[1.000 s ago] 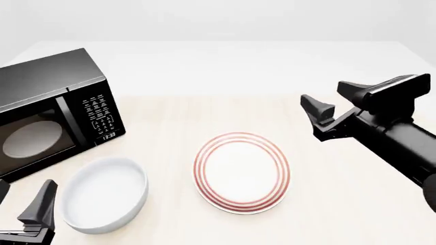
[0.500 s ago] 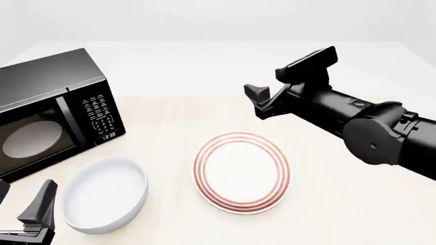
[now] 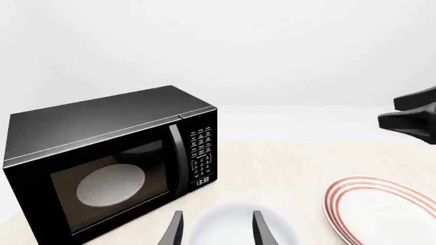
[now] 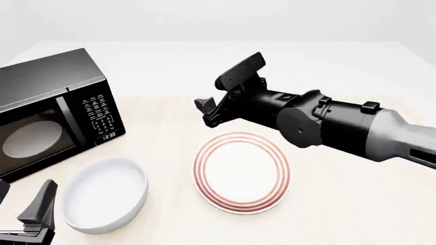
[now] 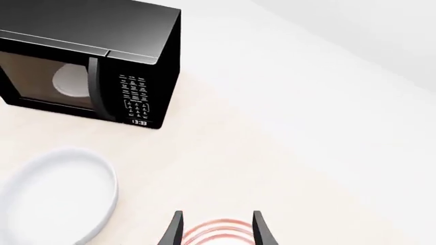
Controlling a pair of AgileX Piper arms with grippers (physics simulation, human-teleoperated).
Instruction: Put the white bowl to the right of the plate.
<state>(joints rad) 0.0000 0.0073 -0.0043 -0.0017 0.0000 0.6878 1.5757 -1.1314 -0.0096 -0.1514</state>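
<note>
The white bowl sits at the front left of the table, plain and deep. Just to its right lies the plate, flat with red rings. My right gripper hovers open and empty above the table behind the plate's far left edge, pointing toward the microwave. In the right wrist view its fingers frame the plate's rim, with the bowl off to one side. My left gripper stands open beside the bowl's near left side. In the left wrist view the bowl shows between its fingers.
A black microwave with its door shut stands at the left, behind the bowl. It also shows in the left wrist view and the right wrist view. The right arm stretches over the table to the right of the plate.
The right arm has swung leftward across the table, from the right side to behind the plate's far left edge. The left gripper, bowl and plate have not moved.
</note>
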